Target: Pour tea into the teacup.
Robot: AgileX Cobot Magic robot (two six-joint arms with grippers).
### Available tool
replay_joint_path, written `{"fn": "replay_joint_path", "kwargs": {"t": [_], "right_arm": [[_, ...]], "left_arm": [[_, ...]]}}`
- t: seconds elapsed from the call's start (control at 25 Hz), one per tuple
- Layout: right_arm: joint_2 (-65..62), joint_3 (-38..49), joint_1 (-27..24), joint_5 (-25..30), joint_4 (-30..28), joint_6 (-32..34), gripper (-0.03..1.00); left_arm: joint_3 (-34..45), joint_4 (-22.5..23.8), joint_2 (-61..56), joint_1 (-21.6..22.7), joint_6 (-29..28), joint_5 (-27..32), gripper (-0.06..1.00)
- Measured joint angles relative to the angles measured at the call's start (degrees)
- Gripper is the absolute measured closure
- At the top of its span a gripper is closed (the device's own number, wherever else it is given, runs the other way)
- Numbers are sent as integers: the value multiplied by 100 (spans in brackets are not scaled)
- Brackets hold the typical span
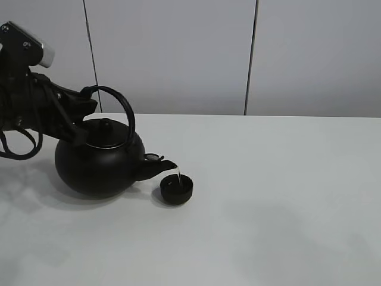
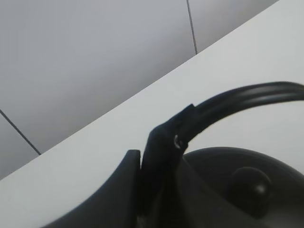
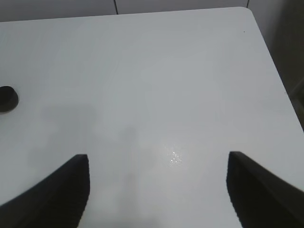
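Note:
A big round black kettle (image 1: 98, 164) with an arched handle (image 1: 122, 104) is tilted to the right on the white table (image 1: 268, 196). A thin stream of liquid runs from its spout (image 1: 162, 165) into the small black teacup (image 1: 177, 189) just below. My left gripper (image 1: 89, 107) is shut on the kettle's handle; the left wrist view shows its fingers (image 2: 159, 156) clamped on the handle (image 2: 247, 97) above the lid knob (image 2: 249, 185). My right gripper (image 3: 156, 190) is open and empty above the table, out of the exterior view. The teacup also shows in the right wrist view (image 3: 7, 99).
The table's right edge and far corner (image 3: 266, 47) show in the right wrist view. A grey panelled wall (image 1: 178, 53) stands behind the table.

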Motion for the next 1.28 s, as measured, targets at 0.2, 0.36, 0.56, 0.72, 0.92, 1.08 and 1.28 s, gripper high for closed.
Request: {"fn": "replay_joint_path", "kwargs": {"t": [0.2,0.36,0.56,0.72,0.92,1.08,1.28], "right_arm": [[0,0,0,0,0,0,42],[0,0,0,0,0,0,42],[0,0,0,-1,0,0,42],[0,0,0,-1,0,0,42],[0,0,0,-1,0,0,42],[0,0,0,-1,0,0,42],[0,0,0,-1,0,0,42]], "left_arm": [[0,-150,0,0,-491,-131,82],[0,-402,0,0,-735,-203,82],[141,-1059,0,0,-767,-309,82],[386,-1351,0,0,-704,-476,82],[719,-1395,0,0,-460,-688,82],[871,-1390,0,0,-258,-733,82],[921,-1413,0,0,-252,-733,82]]}}
